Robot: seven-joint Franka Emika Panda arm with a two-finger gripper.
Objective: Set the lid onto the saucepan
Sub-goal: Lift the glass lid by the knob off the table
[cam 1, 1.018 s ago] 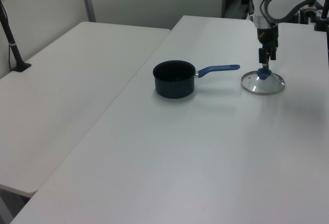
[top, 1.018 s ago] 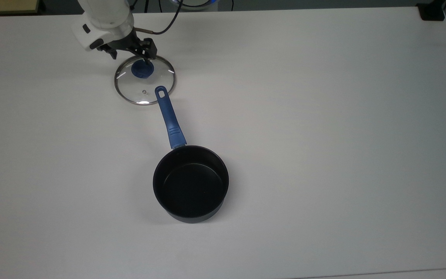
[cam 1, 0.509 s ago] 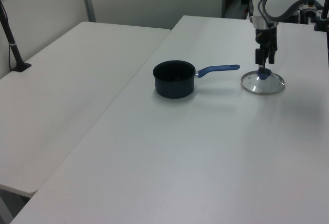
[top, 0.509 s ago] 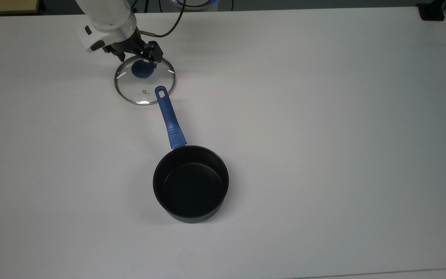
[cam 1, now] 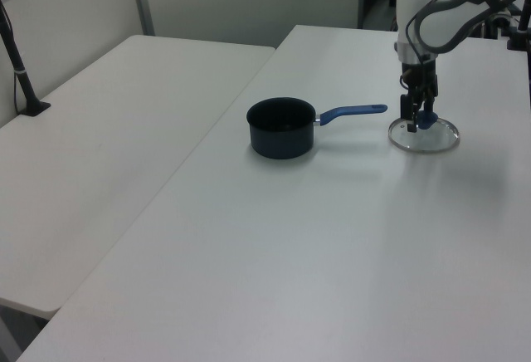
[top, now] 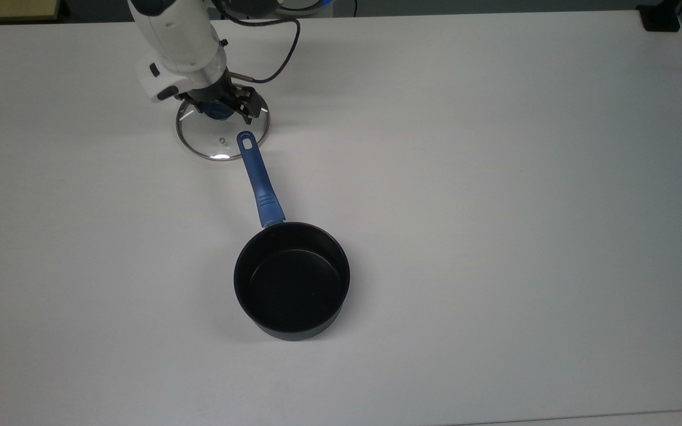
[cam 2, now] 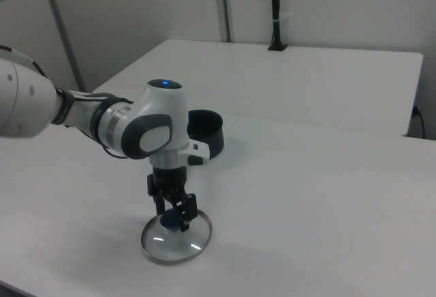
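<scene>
In the upper left of the top view, the glass lid (top: 222, 133) lies flat on the white table (top: 495, 177). The gripper (top: 221, 108) straddles its blue knob (top: 216, 111), fingers spread on either side, so grasping is the step in hand. Next comes pinching and lifting. The saucepan (top: 292, 280) sits lower centre, its blue handle (top: 258, 180) pointing at the lid.

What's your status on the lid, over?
Gripper down at the lid's blue knob, fingers straddling it. Lid flat on the table, not lifted. Saucepan open and empty, its handle tip overlapping the lid's rim.
</scene>
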